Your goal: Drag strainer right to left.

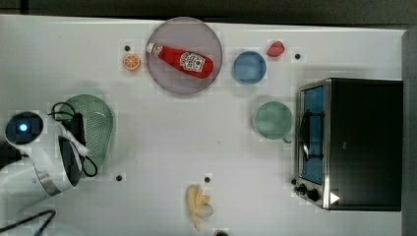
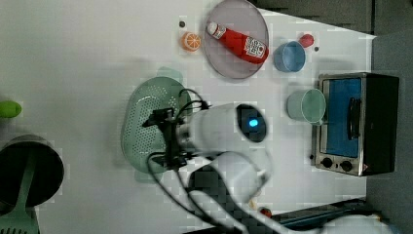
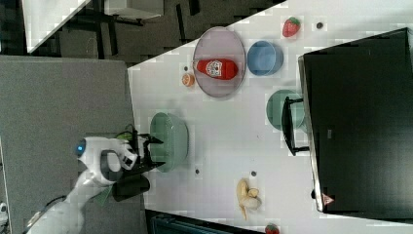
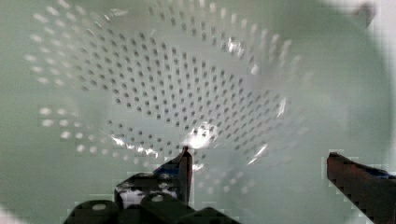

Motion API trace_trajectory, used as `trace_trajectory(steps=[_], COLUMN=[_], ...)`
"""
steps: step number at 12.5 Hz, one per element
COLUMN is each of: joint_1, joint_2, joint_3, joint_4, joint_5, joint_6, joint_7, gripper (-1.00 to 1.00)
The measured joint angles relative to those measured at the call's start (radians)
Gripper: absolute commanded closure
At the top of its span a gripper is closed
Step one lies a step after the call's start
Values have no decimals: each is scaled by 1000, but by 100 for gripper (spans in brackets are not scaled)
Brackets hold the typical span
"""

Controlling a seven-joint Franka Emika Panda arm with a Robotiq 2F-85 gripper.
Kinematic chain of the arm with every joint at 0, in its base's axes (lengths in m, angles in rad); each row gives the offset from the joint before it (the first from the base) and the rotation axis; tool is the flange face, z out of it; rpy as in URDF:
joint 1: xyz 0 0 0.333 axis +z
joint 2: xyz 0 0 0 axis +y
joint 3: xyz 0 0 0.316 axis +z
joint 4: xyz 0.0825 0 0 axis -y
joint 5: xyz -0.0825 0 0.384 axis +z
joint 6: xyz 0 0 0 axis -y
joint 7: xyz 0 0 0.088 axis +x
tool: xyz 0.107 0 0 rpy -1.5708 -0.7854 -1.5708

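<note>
Judging by its thin perforated plastic, the strainer (image 1: 96,125) is rated light and slippery; the gripper (image 4: 261,163), spread open inside the bowl, is best hooked against the rim.

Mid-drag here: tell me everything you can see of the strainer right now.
The strainer is a pale green, shallow oval bowl that looks like plastic, its inside dotted with rows of small holes. It sits upright on the white table, at the top view's left end, apart from the other items. The gripper hangs over its bowl with fingers apart; the wrist view shows the fingers close above the perforated floor. Contact cannot be confirmed.
</note>
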Motion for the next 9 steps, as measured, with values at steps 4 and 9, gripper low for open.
trace_trajectory(steps=[4, 9], joint_1=[8, -68], joint_2=[-320, -633], joint_3=[-244, -577], joint_4=[5, 83], joint_5=[-102, -413], joint_6=[-245, -446], joint_7=[-318, -730], gripper=[-100, -100])
